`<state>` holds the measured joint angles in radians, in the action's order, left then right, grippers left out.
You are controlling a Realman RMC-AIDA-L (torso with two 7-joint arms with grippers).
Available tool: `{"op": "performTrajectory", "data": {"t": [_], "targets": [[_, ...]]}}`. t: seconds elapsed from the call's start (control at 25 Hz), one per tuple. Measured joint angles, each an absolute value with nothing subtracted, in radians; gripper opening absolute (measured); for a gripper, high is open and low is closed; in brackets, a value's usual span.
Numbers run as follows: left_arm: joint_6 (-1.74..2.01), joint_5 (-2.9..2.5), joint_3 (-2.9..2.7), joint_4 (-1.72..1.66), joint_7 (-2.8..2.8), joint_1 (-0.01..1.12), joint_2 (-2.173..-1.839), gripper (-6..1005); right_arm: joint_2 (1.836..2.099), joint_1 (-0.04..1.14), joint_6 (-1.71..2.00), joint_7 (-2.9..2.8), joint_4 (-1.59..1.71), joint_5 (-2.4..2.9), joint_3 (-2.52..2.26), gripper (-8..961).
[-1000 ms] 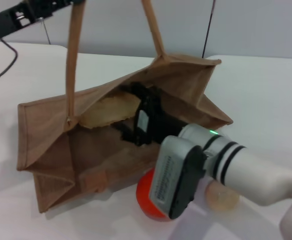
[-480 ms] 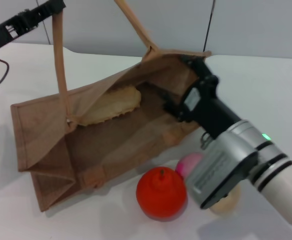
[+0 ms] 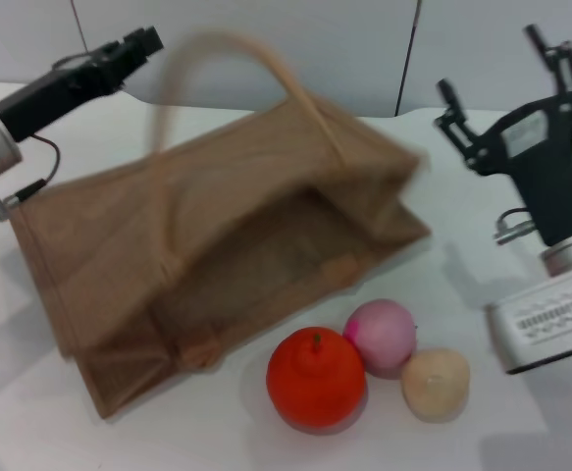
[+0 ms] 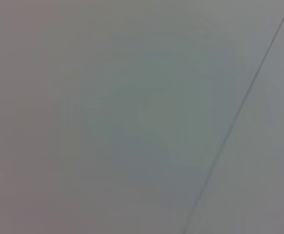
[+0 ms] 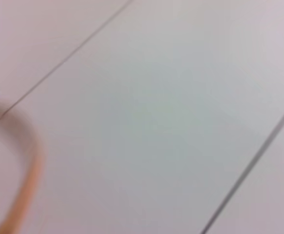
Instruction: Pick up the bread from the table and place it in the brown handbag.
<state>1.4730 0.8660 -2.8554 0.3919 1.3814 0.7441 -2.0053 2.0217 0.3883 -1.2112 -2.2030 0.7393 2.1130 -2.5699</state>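
Note:
The brown handbag (image 3: 236, 226) lies slumped on the white table (image 3: 21, 412), its mouth facing the front and its handles (image 3: 217, 49) blurred in motion. The bread is hidden; none of it shows through the bag's opening. My right gripper (image 3: 501, 74) is open and empty, raised above the table to the right of the bag and clear of it. My left gripper (image 3: 133, 47) is at the upper left, apart from the handles. A blurred tan handle (image 5: 27, 161) shows in the right wrist view. The left wrist view shows only a plain wall.
An orange fruit (image 3: 315, 378), a pink ball (image 3: 382, 336) and a round beige ball (image 3: 435, 383) lie close together in front of the bag's mouth. A thin cable (image 3: 32, 184) hangs by my left arm.
My right gripper has pulled out of the bag and risen to the right, empty. The handle has left my left gripper, the bag has slumped, and the bread no longer shows.

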Motion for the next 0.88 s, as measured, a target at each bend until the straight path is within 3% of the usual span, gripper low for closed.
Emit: {"op": "performTrajectory", "data": {"t": [0.16, 0.44, 0.68, 0.88], "targets": [[1.368, 0.874, -2.853, 0.364, 1.277, 0.754, -2.028, 217, 2.022, 0.388, -1.286, -2.324, 0.696, 2.097, -2.571, 902], [1.278, 1.067, -2.85, 0.182, 0.909, 0.705, -2.033, 424, 2.023, 0.392, -1.327, -2.476, 0.633, 2.055, -2.571, 901], [1.283, 1.292, -2.85, 0.009, 0.518, 0.633, -2.038, 661, 2.023, 0.396, -1.331, -2.65, 0.574, 2.02, -2.565, 900], [1.28, 1.435, -2.85, -0.093, 0.264, 0.597, -2.042, 753, 2.023, 0.398, -1.337, -2.728, 0.554, 1.962, -2.567, 899]]}}
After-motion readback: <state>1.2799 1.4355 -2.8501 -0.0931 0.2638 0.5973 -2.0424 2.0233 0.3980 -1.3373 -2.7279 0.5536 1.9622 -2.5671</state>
